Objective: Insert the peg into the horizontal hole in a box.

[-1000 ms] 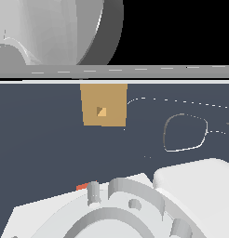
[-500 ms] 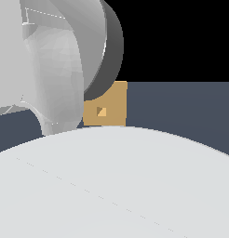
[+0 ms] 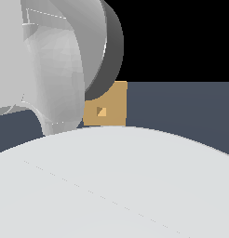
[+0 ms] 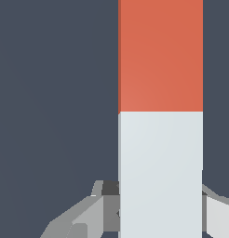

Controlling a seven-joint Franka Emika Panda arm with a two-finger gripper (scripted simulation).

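In the wrist view the peg [image 4: 160, 116] fills the middle, with its orange-red half [image 4: 160, 56] farther from the fingers and its whitish-grey half [image 4: 160, 172] between them. My gripper [image 4: 160, 207] is shut on the peg's grey half, one grey finger [image 4: 88, 216] against each side. The exterior view shows the tan box [image 3: 112, 103] on the dark floor, its small square hole [image 3: 101, 111] facing the camera. The arm's white body hides the box's upper left corner, and also hides the gripper and peg in that view.
Large white arm links [image 3: 111, 186] cover the lower half and upper left of the exterior view. A dark grey-blue floor [image 3: 181, 104] stretches around the box, with blackness above it.
A second ago the exterior view showed open floor, the whole box and an orange tip near the arm. The arm has since swung in front of that camera. Little has changed in the last half second.
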